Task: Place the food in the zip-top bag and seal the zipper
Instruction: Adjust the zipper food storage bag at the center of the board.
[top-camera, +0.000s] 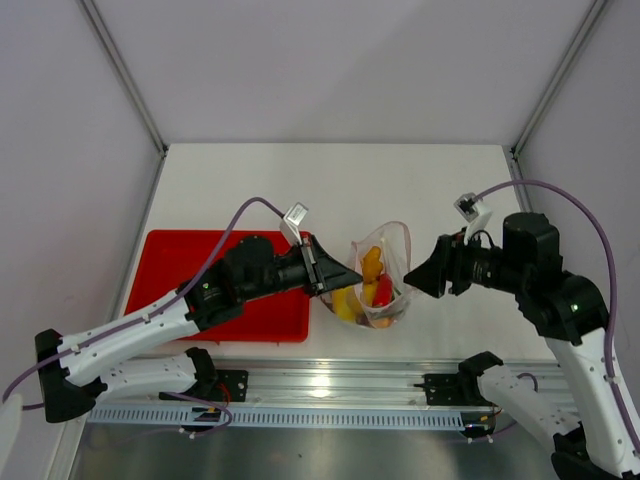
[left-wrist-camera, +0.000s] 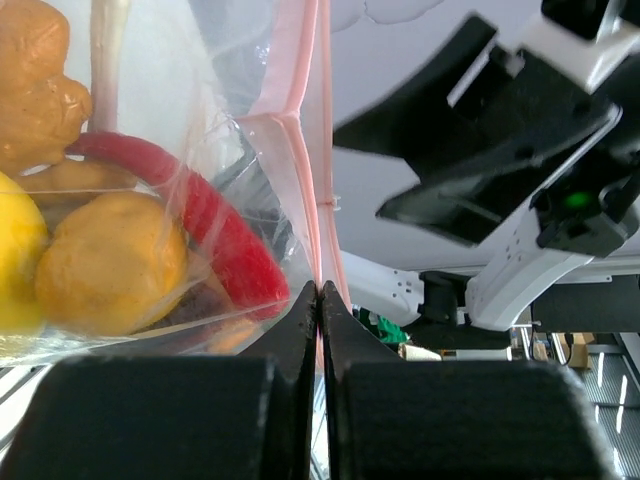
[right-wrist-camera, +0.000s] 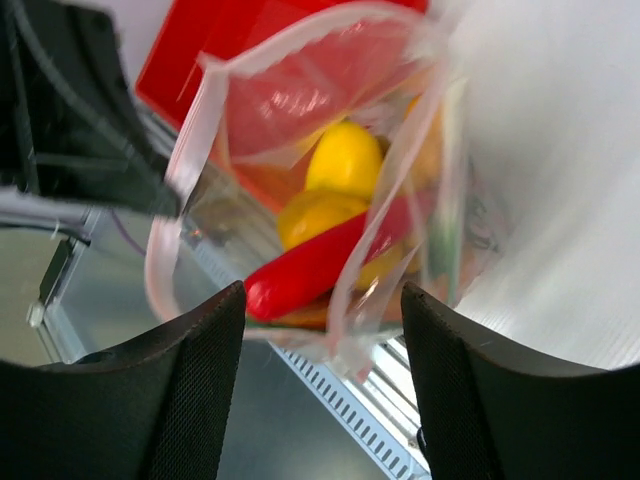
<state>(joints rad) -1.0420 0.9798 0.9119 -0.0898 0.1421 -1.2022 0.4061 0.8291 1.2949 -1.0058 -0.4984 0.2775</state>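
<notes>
Clear crinkly plastic of the zip-top bag (top-camera: 385, 262), hanging above the counter (top-camera: 300, 180), between the two hands, with gaping mouth. Left hand (left-wrist-camera: 320, 300) clenched on the pink zipper (left-wrist-camera: 308, 150) at one corner; right hand (right-wrist-camera: 320, 300) released, spread wide, just beside the opposite side of the bag, grasping nothing. Inside already: red chili (right-wrist-camera: 320, 262), yellow lemon (right-wrist-camera: 345, 155), orange-brown pieces. Likely trouble: held by one corner only, so apt to sag, twist or tip and spill toward the front rail; strip bowed open, hence easy to pinch crooked and leave a gap; chili riding high enough, by the look, to get caught in the seal. Red tray (top-camera: 180, 262) just left of the bag, under the left arm; no obstacle seen between right hand and mouth.
</notes>
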